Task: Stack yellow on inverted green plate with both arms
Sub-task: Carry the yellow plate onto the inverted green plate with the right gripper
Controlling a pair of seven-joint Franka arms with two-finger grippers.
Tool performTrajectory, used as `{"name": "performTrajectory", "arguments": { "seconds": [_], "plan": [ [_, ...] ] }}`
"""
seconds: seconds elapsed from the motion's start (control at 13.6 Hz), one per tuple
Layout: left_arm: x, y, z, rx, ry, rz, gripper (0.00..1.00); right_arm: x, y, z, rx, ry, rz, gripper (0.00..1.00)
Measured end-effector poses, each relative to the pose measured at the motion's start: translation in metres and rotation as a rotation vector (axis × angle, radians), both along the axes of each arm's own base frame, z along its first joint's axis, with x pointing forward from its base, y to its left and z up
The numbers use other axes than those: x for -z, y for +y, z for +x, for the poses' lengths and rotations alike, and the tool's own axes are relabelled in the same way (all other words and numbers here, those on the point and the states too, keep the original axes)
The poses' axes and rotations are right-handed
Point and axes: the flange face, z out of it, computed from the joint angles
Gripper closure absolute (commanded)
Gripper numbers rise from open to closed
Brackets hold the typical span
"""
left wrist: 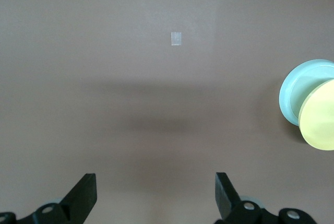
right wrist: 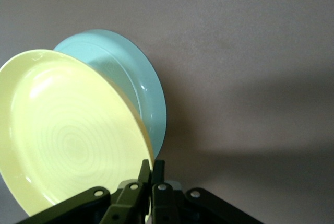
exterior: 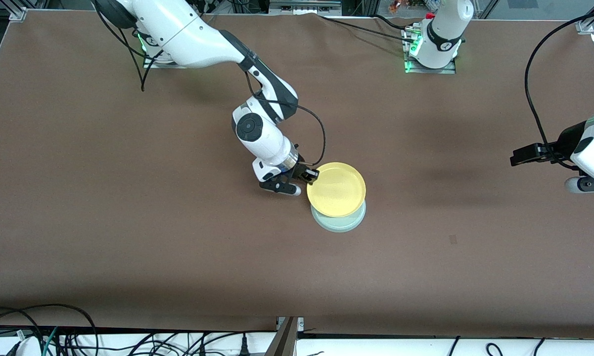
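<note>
My right gripper [exterior: 310,176] is shut on the rim of the yellow plate [exterior: 336,189] and holds it hollow side up over the pale green plate [exterior: 339,222]. The green plate lies on the table in the middle, and only its edge nearer the front camera shows under the yellow one. In the right wrist view the fingers [right wrist: 152,166] pinch the yellow plate's [right wrist: 68,130] rim, with the green plate [right wrist: 130,78] just past it. My left gripper [exterior: 519,158] waits open and empty over the left arm's end of the table. Its wrist view [left wrist: 155,182] shows both plates: yellow [left wrist: 321,114] and green [left wrist: 295,88].
The brown table [exterior: 128,222] is bare around the plates. A small tape mark [exterior: 452,240] lies toward the left arm's end, nearer the front camera than the plates; it also shows in the left wrist view [left wrist: 176,38]. Cables hang along the table's front edge [exterior: 54,336].
</note>
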Motion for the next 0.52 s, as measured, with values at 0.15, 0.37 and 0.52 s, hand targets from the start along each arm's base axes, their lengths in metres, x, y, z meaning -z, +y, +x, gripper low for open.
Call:
{"name": "performTrajectory", "arguments": {
  "seconds": [0.15, 0.37, 0.52],
  "plan": [
    [0.000, 0.000, 0.000, 0.000, 0.000, 0.000, 0.00, 0.011, -0.001, 0.005, 0.018, -0.027, 0.016, 0.98],
    [0.000, 0.000, 0.000, 0.000, 0.000, 0.000, 0.00, 0.016, 0.006, 0.007, 0.028, -0.037, 0.033, 0.00],
    [0.000, 0.000, 0.000, 0.000, 0.000, 0.000, 0.00, 0.010, 0.010, 0.009, 0.027, -0.049, 0.038, 0.00]
  ]
}}
